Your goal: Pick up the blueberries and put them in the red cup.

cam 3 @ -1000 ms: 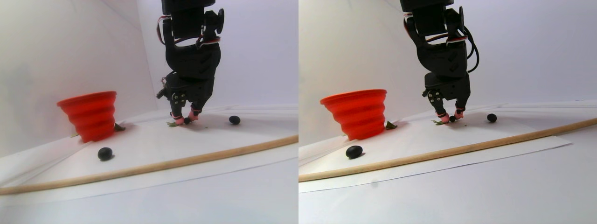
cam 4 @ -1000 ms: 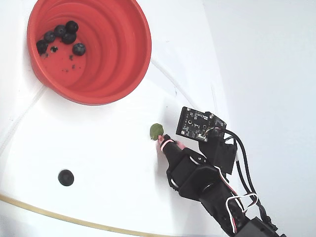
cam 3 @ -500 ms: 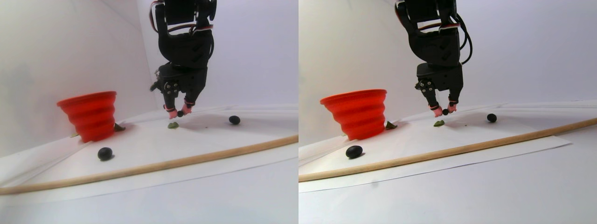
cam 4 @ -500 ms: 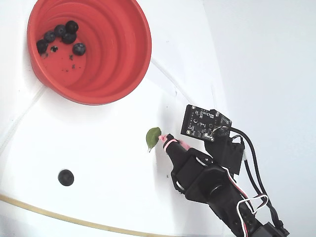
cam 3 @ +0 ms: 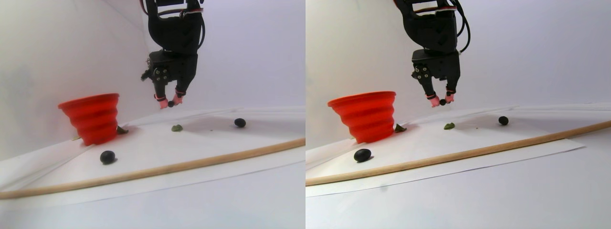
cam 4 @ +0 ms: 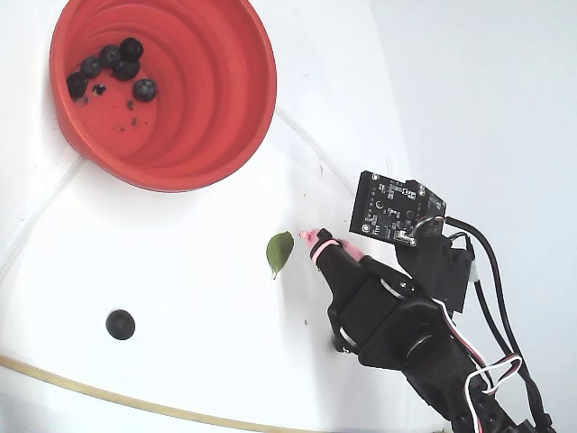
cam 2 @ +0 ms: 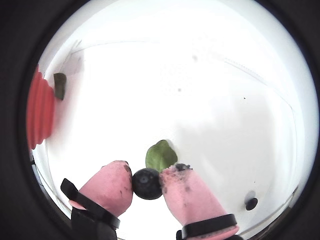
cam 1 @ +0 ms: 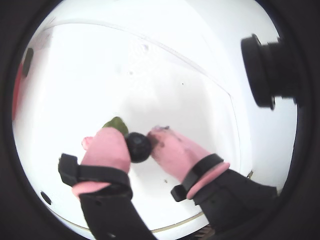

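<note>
In both wrist views the end effector [cam 2: 147,184] pinches one blueberry [cam 2: 147,183] between its pink fingertips [cam 1: 105,147], above a green leaf [cam 2: 160,155]. The stereo pair view shows it raised off the counter [cam 3: 200,191], right of the red cup [cam 3: 93,118], with loose blueberries [cam 3: 107,156] below. In the fixed view, six more berries [cam 4: 143,89] lie inside the cup.

We find no text, label, brand, number or sign that can be read in any view. The only likely carrier is the small black circuit board [cam 4: 395,208] just beside and above the pink fingertips [cam 4: 317,241] in the fixed view; it bears tiny pale marks, but they are too small for us to make out.
</note>
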